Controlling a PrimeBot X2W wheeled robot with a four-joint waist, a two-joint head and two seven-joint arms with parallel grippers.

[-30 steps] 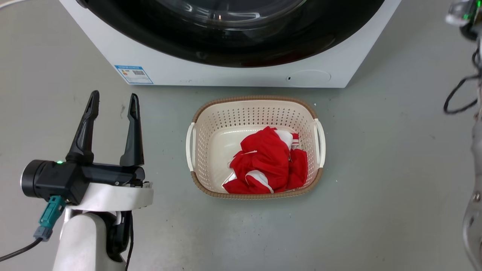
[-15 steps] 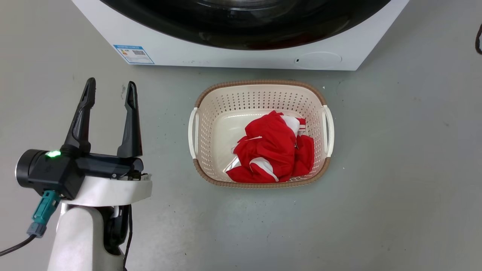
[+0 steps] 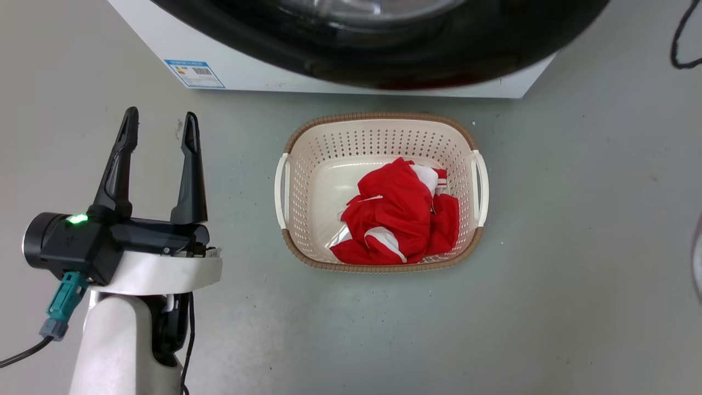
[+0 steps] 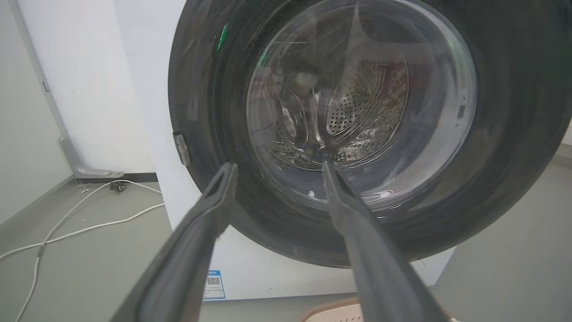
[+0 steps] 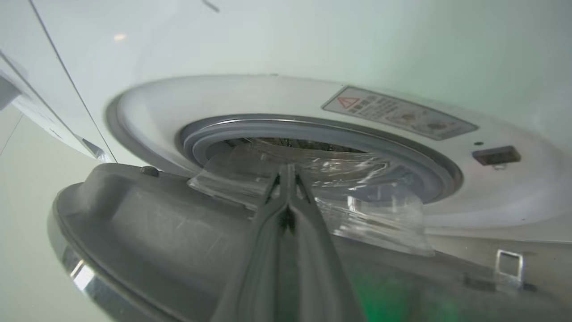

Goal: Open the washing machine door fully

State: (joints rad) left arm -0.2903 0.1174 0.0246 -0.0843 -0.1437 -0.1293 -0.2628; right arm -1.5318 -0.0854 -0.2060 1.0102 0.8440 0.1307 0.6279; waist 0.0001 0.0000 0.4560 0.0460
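Observation:
The washing machine door (image 3: 417, 60), a glossy black disc with a glass bowl, stands partly swung out, and its lower edge leaves the white machine's (image 3: 263, 71) bottom right corner in view. From the right wrist view I look at the door's grey inner side (image 5: 147, 214) and clear bowl (image 5: 366, 214), apart from the blue-grey rubber ring (image 5: 321, 129). My right gripper (image 5: 288, 166) is shut, its fingers lying along the door's inner face. My left gripper (image 3: 160, 115) is open and holds nothing, low at the left, pointing at the door's front (image 4: 514, 134).
A cream laundry basket (image 3: 378, 118) holding red and white clothing (image 3: 400, 219) sits on the grey floor just in front of the machine. A black cable (image 3: 680, 49) hangs at the upper right. White cables (image 4: 67, 228) lie on the floor left of the machine.
The door has swung out from the machine front and now overhangs its right edge above the lower corner. The head camera shifted a little. My left gripper stays open in about the same place.

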